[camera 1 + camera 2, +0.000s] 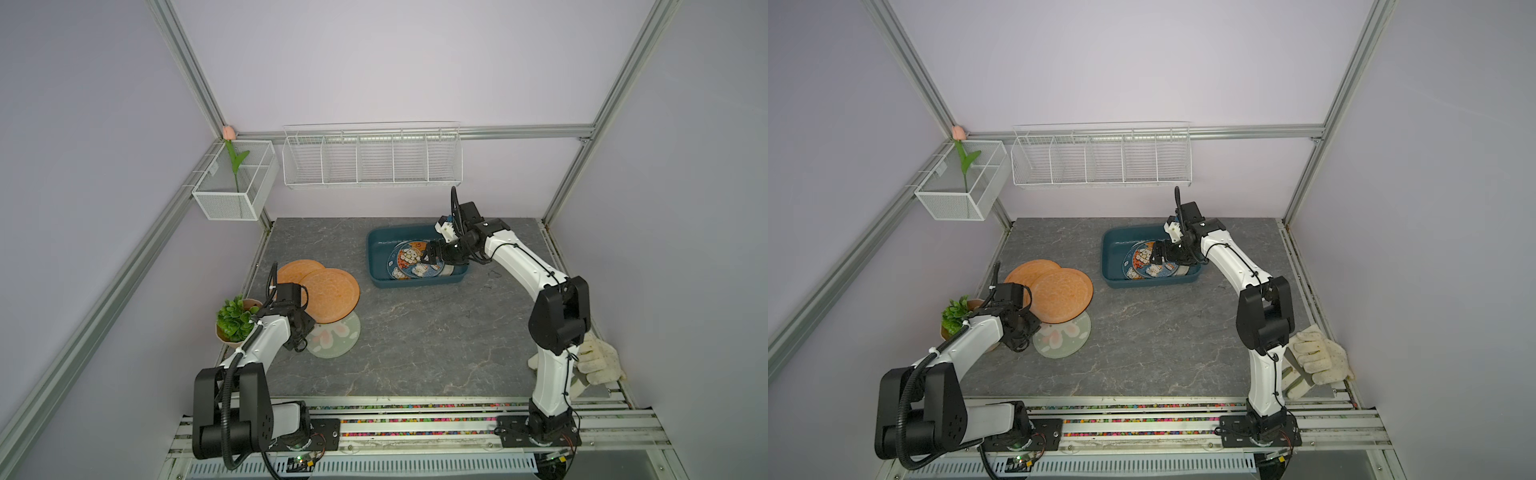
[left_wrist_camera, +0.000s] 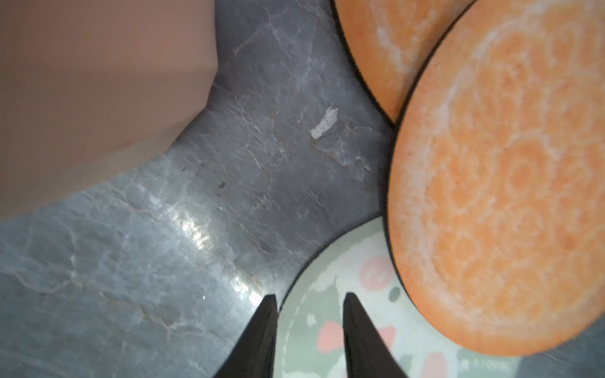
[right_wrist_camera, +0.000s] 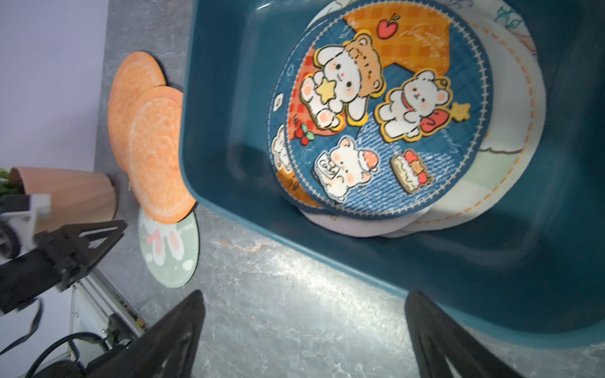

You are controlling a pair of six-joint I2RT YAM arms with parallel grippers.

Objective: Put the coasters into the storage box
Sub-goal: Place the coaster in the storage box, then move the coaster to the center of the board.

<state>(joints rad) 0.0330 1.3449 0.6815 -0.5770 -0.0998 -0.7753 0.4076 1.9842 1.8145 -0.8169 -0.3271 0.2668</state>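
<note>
Progress check: the task is looking well past halfway. The storage box (image 1: 378, 254) is sitting at the back middle of the table (image 1: 415, 357) and is holding a loose stack of printed coasters, with a blue bear-print coaster (image 3: 379, 108) lying on top and cream and pale ones showing beneath it. The exact count in the stack is not readable. The right gripper (image 3: 304, 296) is hanging over the box beside that stack with its jaws spread wide and nothing between them, so I am judging that arm's delivery as finished. Three coasters are lying outside the box, all on the left side of the table: a far orange coaster (image 1: 296, 268), a near orange coaster (image 1: 330, 296) overlapping it, and a pale green coaster (image 1: 337, 340) whose far edge is tucked under the near orange one. The left gripper (image 2: 309, 299) is working at the rim of the pale green coaster, just beside the potted plant (image 1: 235, 318). Its fingers are narrowly parted, one outside the rim and one over the print, and the disc is lying flat, so no lift is showing. Left to do: these three discs. The white gloves (image 1: 594, 359) are playing no part.
</note>
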